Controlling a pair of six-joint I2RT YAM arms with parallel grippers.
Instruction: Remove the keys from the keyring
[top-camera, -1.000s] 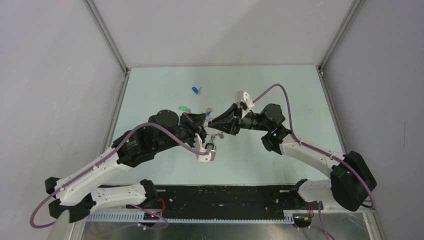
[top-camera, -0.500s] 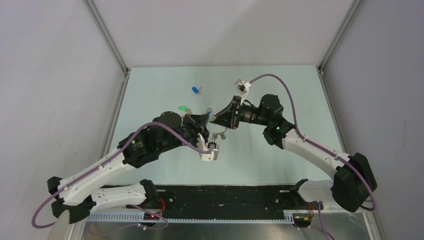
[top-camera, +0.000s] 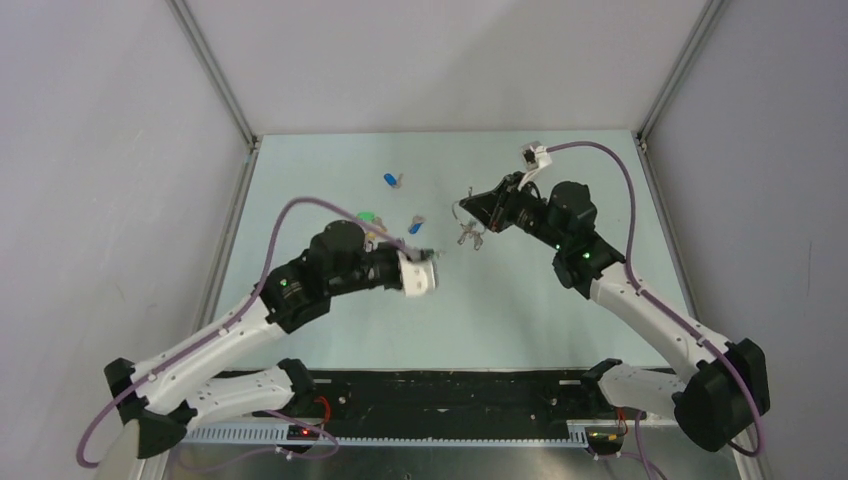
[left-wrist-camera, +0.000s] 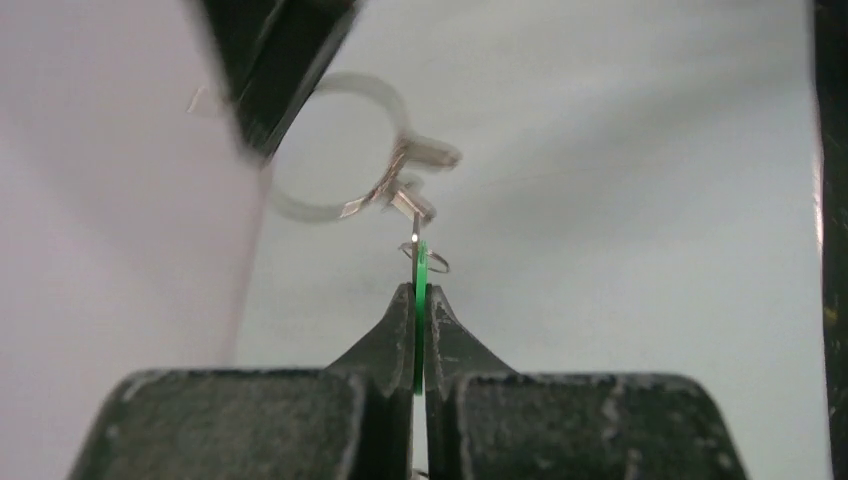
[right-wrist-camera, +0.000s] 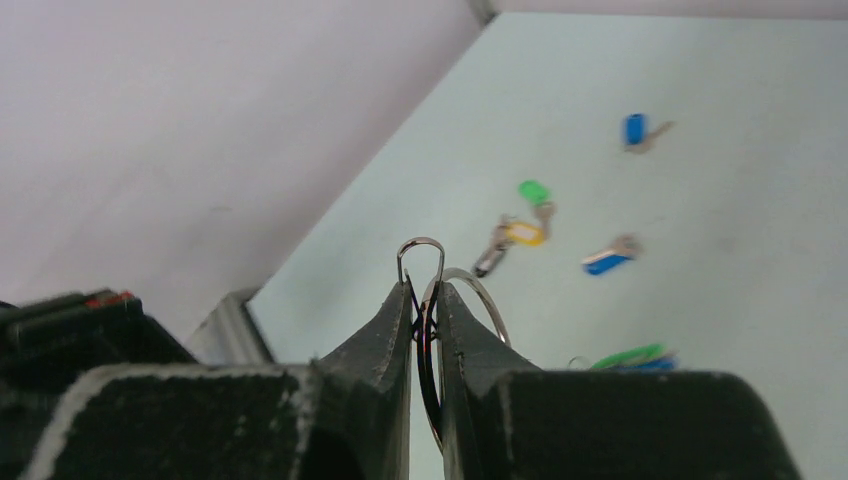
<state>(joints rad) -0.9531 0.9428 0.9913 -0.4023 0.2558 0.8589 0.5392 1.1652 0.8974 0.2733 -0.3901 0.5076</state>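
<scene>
While right gripper pinches the keyring, left gripper clamps green key

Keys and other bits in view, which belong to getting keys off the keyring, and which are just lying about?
Job in hand:
keyring, gripped by the right hand
bare keys hanging on it
green-capped key, pinched in the left hand
loose green-capped key and two blue-capped keys, off the ring

Just lying about:
yellow-capped key

Bright, even, diffuse light, soft faint shadows; keyring and distant keys blurred in the wrist views.
</scene>
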